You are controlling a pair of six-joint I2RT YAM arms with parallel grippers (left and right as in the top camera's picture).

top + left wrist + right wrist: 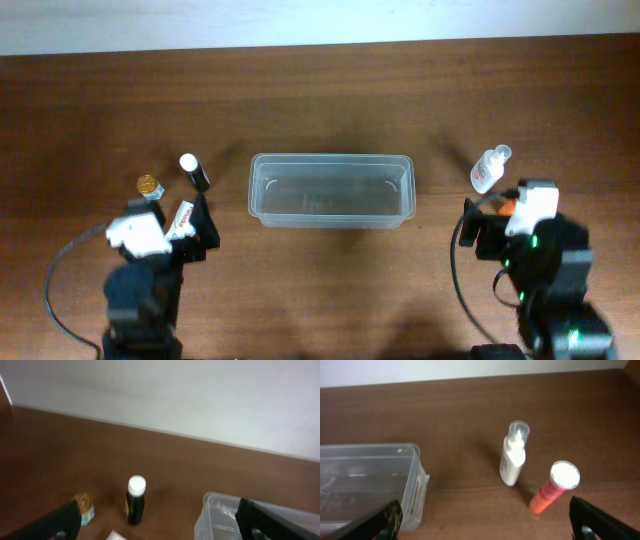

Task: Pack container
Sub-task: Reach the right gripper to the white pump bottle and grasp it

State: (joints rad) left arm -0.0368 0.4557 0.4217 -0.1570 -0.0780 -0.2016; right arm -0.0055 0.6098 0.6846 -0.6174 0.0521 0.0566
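**Inspector A:** Where do we record the container (331, 222)?

**Inspector B:** At the middle of the brown worktop (330, 290), long side running across, open side up. It sits between the two arms and touches neither. It is clear plastic with rounded corners and a rim.

**Inspector A:** What do we enter for the left pincer (161, 529)?

**Inspector B:** Spread wide. Its wrist camera shows the dark fingers (64, 521) at the lower left and lower right, far apart, with nothing clamped between them. From overhead we see a small white and red item (181, 218) lying just beside it. The item does not touch a finger.

**Inspector A:** And ahead of that pincer?

**Inspector B:** A dark bottle (135, 500) with a white cap stands upright. A small gold-capped jar (83, 507) stands near it on its left. We note both to the left of the container and apart from it.

**Inspector A:** The right pincer (487, 529)?

**Inspector B:** We find it spread wide as well, gripping nothing. Its fingers (600, 522) frame the lower corners of its own view.

**Inspector A:** Items on that side?

**Inspector B:** A white spray bottle (513, 460) with a clear cap stands to the right of the container, apart from it. An orange tube (551, 491) with a white cap sits just beside the bottle, nearer the pincer, and does not touch the bottle. We cannot tell whether the tube stands or leans
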